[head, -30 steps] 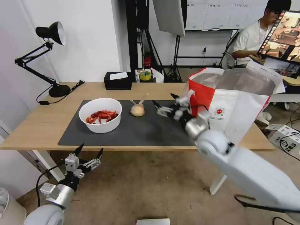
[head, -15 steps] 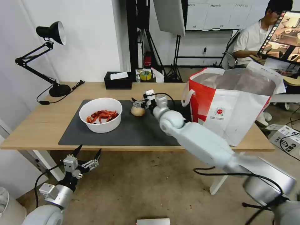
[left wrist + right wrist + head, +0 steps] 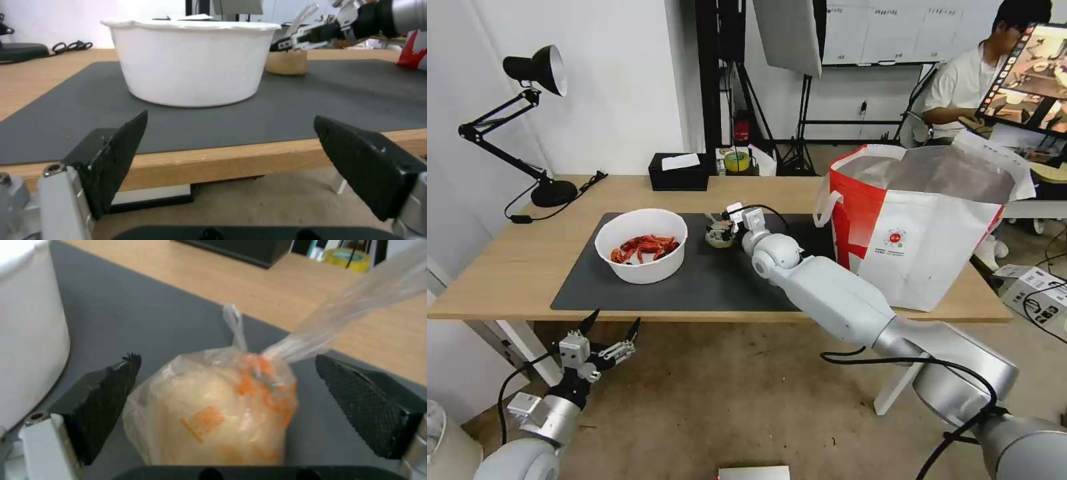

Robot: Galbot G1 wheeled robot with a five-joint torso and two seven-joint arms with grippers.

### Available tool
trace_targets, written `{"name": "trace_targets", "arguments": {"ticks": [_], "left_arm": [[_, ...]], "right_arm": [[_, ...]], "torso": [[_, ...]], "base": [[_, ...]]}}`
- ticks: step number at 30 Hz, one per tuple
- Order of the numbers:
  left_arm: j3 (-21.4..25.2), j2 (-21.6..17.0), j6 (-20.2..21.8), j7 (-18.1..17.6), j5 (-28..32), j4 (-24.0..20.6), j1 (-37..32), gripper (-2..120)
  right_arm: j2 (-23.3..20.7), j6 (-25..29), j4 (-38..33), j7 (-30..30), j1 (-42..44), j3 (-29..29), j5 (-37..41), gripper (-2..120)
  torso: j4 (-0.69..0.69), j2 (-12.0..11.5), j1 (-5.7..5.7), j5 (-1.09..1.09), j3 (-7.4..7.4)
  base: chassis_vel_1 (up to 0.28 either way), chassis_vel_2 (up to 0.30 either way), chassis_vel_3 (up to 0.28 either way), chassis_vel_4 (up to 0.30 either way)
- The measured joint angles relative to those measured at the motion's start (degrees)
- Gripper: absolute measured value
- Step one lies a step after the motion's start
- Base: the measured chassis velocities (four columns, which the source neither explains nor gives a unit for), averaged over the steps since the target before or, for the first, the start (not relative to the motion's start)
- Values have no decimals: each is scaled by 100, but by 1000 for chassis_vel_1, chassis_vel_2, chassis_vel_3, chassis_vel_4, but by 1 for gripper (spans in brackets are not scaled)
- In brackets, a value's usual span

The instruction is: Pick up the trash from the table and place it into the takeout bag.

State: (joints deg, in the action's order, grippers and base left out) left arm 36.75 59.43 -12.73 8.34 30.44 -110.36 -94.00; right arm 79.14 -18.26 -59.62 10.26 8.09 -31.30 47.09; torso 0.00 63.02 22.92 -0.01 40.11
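From the head view, the right gripper (image 3: 720, 231) reaches over the dark mat (image 3: 647, 290) to the small knotted bag (image 3: 719, 240), fingers spread around it. Left of it, a white round bowl (image 3: 641, 245) holds red crayfish shells. The foil-lined takeout bag (image 3: 924, 227) stands open at the table's (image 3: 507, 267) right end. The left gripper (image 3: 606, 337) hangs below the near edge, fingers apart.

In the left wrist view, the smooth bowl (image 3: 191, 61) sits on the matte mat.

In the right wrist view, crinkled clear plastic (image 3: 218, 413) wraps a beige lump between ridged black fingers (image 3: 365, 403), not touching.
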Motion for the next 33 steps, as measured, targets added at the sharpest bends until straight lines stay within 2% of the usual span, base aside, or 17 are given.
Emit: {"name": "trace_targets", "arguments": {"ticks": [6,17,19,20,23,24,27,28,31,33], "left_arm": [[35,-10,-16,32,0,-12,-28,100],[55,-8,-105,95,0,30,-32,100],[51,-8,-107,95,-1,35,-26,100],[51,-8,-107,95,-1,35,-26,100],[37,-2,-110,97,-2,37,-23,100],[37,-2,-110,97,-2,37,-23,100],[27,-3,-113,101,-5,44,-19,100],[27,-3,-113,101,-5,44,-19,100],[3,-3,-114,103,-9,45,-7,100],[-11,-1,-114,103,-11,44,-3,100]], "right_arm": [[161,-105,252,-57,1,1,-35,100],[114,-252,172,-94,60,-10,-134,99],[104,-275,134,-60,89,-11,-145,91],[104,-275,134,-60,89,-11,-145,91],[77,-303,59,-11,146,-11,-145,76],[77,-303,59,-11,146,-11,-145,76],[-4,-309,-47,45,202,-6,-121,60],[-4,-309,-47,45,202,-6,-121,60],[-103,-268,-174,121,252,39,-40,46],[-163,-202,-272,153,280,61,-21,41]], "torso": [[0,0,0,0,0],[0,0,0,0,0],[0,0,0,1,0],[0,0,0,1,0],[0,0,0,1,0],[0,0,0,1,0],[0,0,0,1,0],[0,0,0,1,0],[0,0,0,1,0],[0,0,0,1,0]], "base": [[0,0,0,0],[0,0,0,0],[0,0,0,0],[0,0,0,0],[0,0,0,0],[0,0,0,0],[0,0,0,0],[0,0,0,0],[0,0,0,0],[0,0,0,0]]}}
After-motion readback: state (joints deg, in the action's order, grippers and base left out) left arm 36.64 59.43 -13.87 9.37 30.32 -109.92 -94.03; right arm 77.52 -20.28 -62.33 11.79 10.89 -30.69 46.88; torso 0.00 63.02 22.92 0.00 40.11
